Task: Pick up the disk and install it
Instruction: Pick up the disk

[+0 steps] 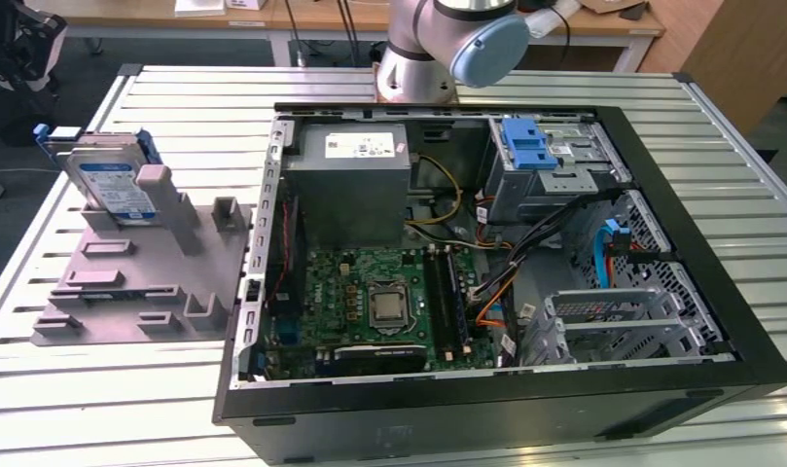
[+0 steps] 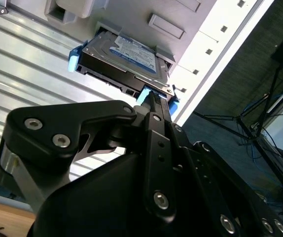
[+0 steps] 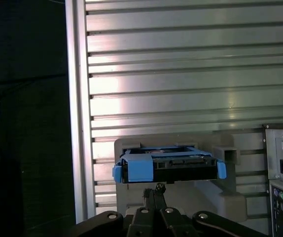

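Note:
The disk (image 1: 114,185), a silver-grey drive with a white-and-blue label in a blue carrier, stands on edge in a grey plastic holder (image 1: 133,282) at the exterior view's left, with nothing touching it there. In both wrist views my gripper (image 2: 153,101) (image 3: 156,190) points toward the disk (image 2: 126,54) (image 3: 168,165), its two thin fingers pressed together with nothing between them. The fingertips line up with the blue carrier's edge; whether they touch it I cannot tell.
An open computer case (image 1: 497,243) lies on the slatted metal table (image 1: 626,88), holding a grey power-supply box (image 1: 354,185), a motherboard (image 1: 380,302) and a metal cage with a blue latch (image 1: 536,146). The arm's base (image 1: 426,58) stands behind the case. The table edge (image 3: 77,98) runs close to the holder.

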